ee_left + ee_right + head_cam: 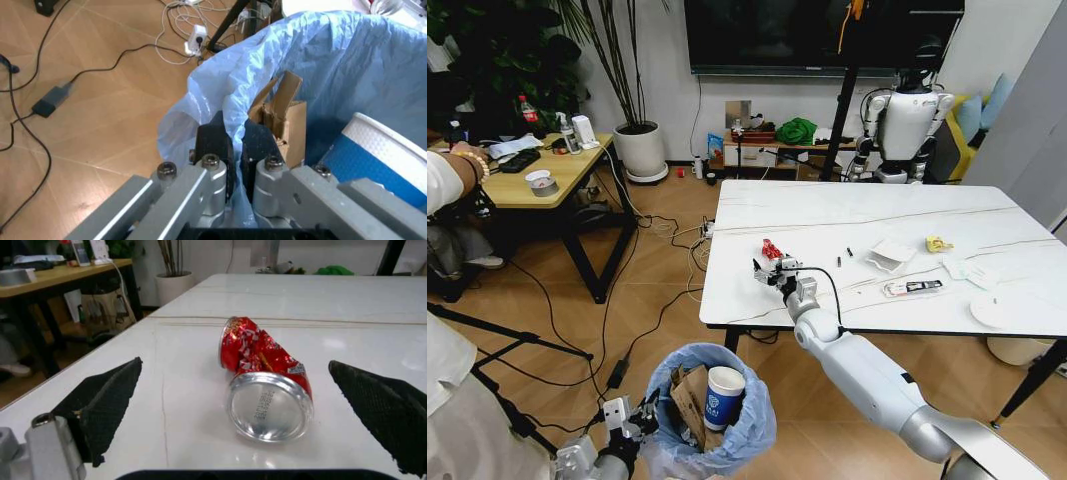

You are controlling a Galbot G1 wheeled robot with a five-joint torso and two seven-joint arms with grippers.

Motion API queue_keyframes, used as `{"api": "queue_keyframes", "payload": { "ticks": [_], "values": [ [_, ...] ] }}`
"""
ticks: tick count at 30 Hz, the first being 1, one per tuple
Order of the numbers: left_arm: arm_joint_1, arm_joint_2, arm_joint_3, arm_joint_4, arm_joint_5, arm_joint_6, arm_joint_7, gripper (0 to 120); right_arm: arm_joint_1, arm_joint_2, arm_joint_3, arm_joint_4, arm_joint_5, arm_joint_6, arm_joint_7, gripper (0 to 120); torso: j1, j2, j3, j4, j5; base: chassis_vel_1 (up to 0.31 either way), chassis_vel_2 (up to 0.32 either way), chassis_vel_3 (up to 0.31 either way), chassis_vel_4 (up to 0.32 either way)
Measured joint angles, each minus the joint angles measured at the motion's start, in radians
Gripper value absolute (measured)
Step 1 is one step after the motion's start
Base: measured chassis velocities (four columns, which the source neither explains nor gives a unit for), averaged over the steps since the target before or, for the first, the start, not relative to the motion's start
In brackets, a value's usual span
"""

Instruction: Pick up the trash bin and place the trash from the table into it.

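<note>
Left gripper (235, 150) clamped tight on the blue bag rim of the trash bin (710, 410), held up off the floor before the near edge of the table (757, 290).

Inside the bin: blue-and-white paper cup (724, 395) upright, torn brown carton (689, 400) beside it. Over the table's near-left part: right gripper (772, 270), black pads (107, 400) spread wide either side of a crushed red can (263, 375), not touching it. Farther right on the marble: white crumpled papers (890, 256), yellow scrap (938, 244), white round disc (999, 310).
</note>
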Motion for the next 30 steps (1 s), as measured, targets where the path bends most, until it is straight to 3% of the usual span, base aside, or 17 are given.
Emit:
{"api": "queue_keyframes", "payload": {
  "ticks": [23, 25, 30],
  "values": [
    [-0.012, 0.006, 0.006, 0.013, -0.008, -0.001, 0.0, 0, 0.053, 0.042, 0.01, -0.171, -0.014, 0.024, -0.05, 100, 0.0, 0.0, 0.0, 0.0001, 0.0002, 0.0, 0.0, 0.0, 0.0],
    [-0.012, 0.005, 0.006, 0.014, -0.008, -0.002, 0.0, 0, 0.056, 0.048, 0.01, -0.184, -0.01, 0.03, -0.061, 98, 0.0, 0.0, 0.0, 0.0001, 0.0002, 0.0, 0.0, 0.0, 0.0],
    [-0.013, 0.003, 0.007, 0.014, -0.008, -0.002, 0.001, 0, 0.064, 0.058, 0.012, -0.214, -0.01, 0.044, -0.074, 77, 0.0, 0.0, 0.0, 0.0001, 0.0002, 0.0, 0.0, 0.0, 0.0]
  ]
}}
